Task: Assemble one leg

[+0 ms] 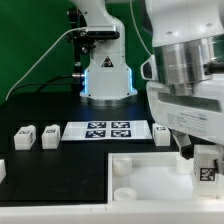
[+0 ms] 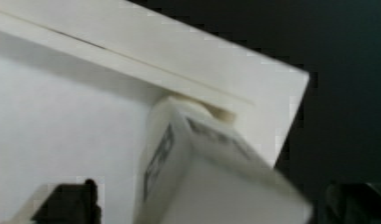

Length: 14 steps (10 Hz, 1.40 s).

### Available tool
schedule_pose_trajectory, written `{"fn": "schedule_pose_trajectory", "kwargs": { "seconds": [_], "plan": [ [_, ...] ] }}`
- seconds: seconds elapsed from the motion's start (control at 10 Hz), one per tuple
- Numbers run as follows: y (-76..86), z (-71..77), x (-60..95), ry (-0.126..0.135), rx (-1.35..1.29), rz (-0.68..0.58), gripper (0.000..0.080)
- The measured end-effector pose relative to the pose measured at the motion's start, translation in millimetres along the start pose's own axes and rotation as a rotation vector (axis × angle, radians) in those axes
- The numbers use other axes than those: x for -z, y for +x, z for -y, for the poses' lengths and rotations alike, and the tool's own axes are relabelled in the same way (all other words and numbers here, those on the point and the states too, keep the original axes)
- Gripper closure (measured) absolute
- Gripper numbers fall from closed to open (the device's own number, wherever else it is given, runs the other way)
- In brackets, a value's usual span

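Observation:
One leg (image 1: 205, 166), a small white block with a marker tag, stands at the corner of the large white tray-like piece (image 1: 140, 178) on the exterior view's right. My gripper (image 1: 198, 152) is right over it, fingers on either side. In the wrist view the leg (image 2: 213, 165) is blurred and close, lying slanted between the dark fingertips (image 2: 68, 202), against the white tray-like piece (image 2: 80, 110). A strip of the white piece shows between one finger and the leg, so the gripper (image 2: 212, 205) looks open around the leg.
Three more legs (image 1: 24, 137) (image 1: 50, 136) stand at the exterior view's left, two (image 1: 160, 132) beside the marker board (image 1: 108, 130), and one at the left edge (image 1: 2, 170). The arm's base (image 1: 105, 75) stands behind.

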State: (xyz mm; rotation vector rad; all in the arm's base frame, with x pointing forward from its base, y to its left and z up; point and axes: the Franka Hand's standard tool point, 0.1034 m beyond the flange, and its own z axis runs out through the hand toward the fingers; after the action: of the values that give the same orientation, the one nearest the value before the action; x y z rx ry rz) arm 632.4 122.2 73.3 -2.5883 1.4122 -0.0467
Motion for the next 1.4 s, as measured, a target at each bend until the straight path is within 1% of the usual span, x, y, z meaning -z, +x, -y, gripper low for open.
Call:
{"fn": "schedule_pose_trajectory", "kwargs": {
  "seconds": [0.1, 0.3, 0.4, 0.5, 0.6, 0.7, 0.8, 0.9, 1.0, 1.1, 1.3, 1.4],
  "plan": [
    [2.4, -1.0, 0.3, -0.002, 0.089, -0.003, 0.0152],
    [3.4, -1.7, 0.0, -0.003, 0.299, -0.003, 0.0151],
    [2.2, -3.0, 0.3, -0.03, 0.461, 0.0, 0.0151],
    [0.6, -2.4, 2.9, -0.081, 0.675, 0.006, 0.0151],
    [-0.4, 1.0, 5.9, -0.112, 0.854, 0.023, 0.0151],
    [-1.9, 2.7, 5.5, -0.136, 0.938, 0.045, 0.0151],
    [-0.9, 3.8, 5.0, -0.129, 0.906, 0.037, 0.0164],
    [-0.8, 3.4, 4.8, -0.13, 0.876, 0.035, 0.0164],
    [-1.1, 3.5, 4.8, -0.128, 0.848, 0.034, 0.0329],
    [-1.5, 3.7, 4.7, -0.128, 0.757, 0.028, 0.05],
    [0.4, 2.7, 4.8, -0.131, 0.581, 0.016, 0.0498],
    [1.9, 1.8, 4.0, -0.126, 0.446, 0.013, 0.0498]
  ]
}}
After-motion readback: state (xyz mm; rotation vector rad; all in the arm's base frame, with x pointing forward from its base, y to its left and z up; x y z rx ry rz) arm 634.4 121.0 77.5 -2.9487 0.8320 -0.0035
